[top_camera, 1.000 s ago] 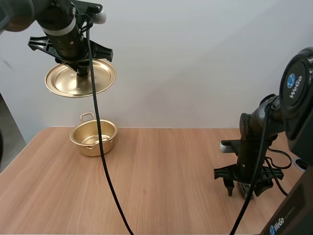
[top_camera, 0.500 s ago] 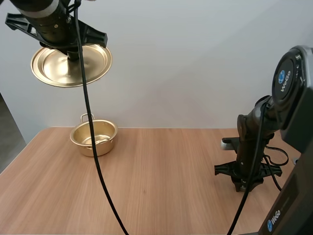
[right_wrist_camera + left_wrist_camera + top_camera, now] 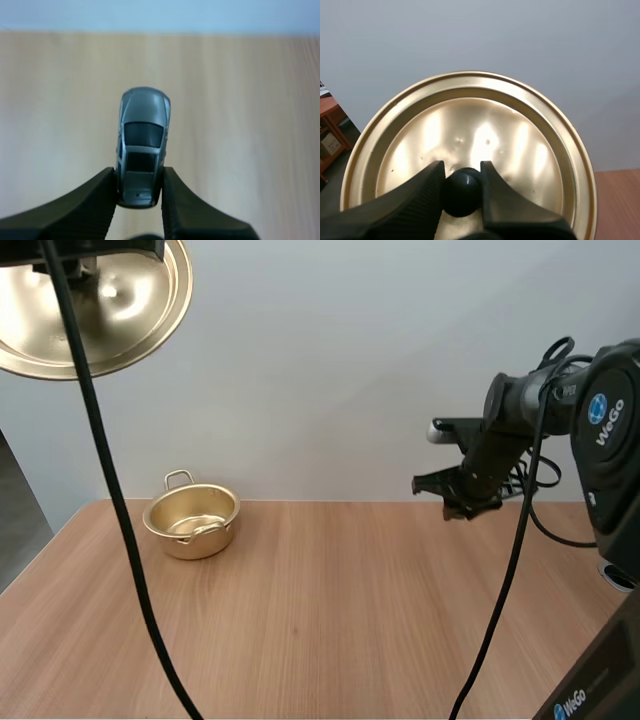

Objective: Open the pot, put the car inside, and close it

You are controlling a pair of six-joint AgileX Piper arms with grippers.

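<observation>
Holding the lid [image 3: 85, 300] high at the far left of the high view, my left gripper [image 3: 462, 172] has its fingers [image 3: 415, 200] clenched on the round black knob [image 3: 462, 192] at the lid's centre. From the left wrist view I see the two ribbed inner faces pressing the knob from either side, with the golden lid spreading out around it, its raised rim running all the way round. The lid hangs in the air, tilted, well above the pot [image 3: 192, 520] and somewhat to its left, touching nothing but the fingers. The pot stands upright and uncovered on the table [image 3: 330, 610], near the back edge on the left side, its mouth open to the top and a small loop handle showing at its back rim. Moving up and to the left over the bare wood, my right gripper [image 3: 462, 508] is lifted off the table at the right side near the back edge, well apart from the pot. In the right wrist view its fingers [image 3: 85, 205] are grasping the car [image 3: 142, 145], a small grey toy, pinched at one end between the two tips. The car's roof and dark windows face the camera, and its other end points away from the gripper, out over the wood of the table below.
</observation>
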